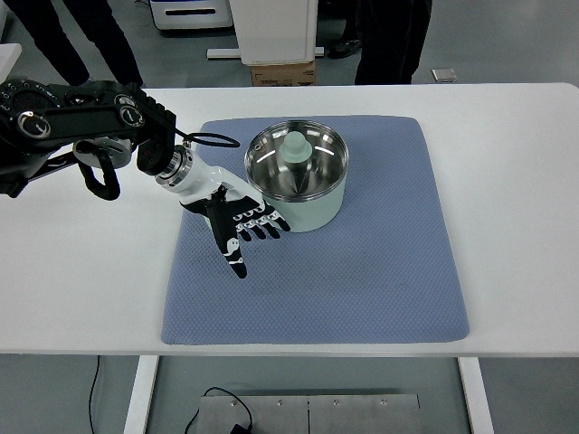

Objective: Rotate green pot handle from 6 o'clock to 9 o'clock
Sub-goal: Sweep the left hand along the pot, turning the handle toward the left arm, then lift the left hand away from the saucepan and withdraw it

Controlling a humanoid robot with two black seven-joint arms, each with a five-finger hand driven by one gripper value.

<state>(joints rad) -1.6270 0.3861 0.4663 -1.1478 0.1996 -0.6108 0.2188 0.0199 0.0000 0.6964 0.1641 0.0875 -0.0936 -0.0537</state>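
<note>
Nearest the camera, below the front edge of the white surface (507, 226), grey floor shows with a metal base plate (308, 414) and a black cable (217, 409) lying on it. On the surface lies a blue-grey quilted fabric mat (362, 280), its near edge just short of the surface's front edge and its far edge well short of the back edge; wide bare strips of white run along both sides of it. The front and right parts of the mat are free, so the open room lies mostly there. A pale green pot with a shiny steel interior (298, 174) stands on the mat's far left part, upright, with a pale green cone-shaped knob (296, 149) showing inside it; its handle cannot be made out from this view. The left robot hand (237, 220), black and white, lies at the pot's front left side, fingers spread and stretched out, tips touching or just beside the pot's lower wall, holding nothing. Dark trouser legs of people (81, 41) stand beyond the far edge, near a cardboard box (282, 74).
</note>
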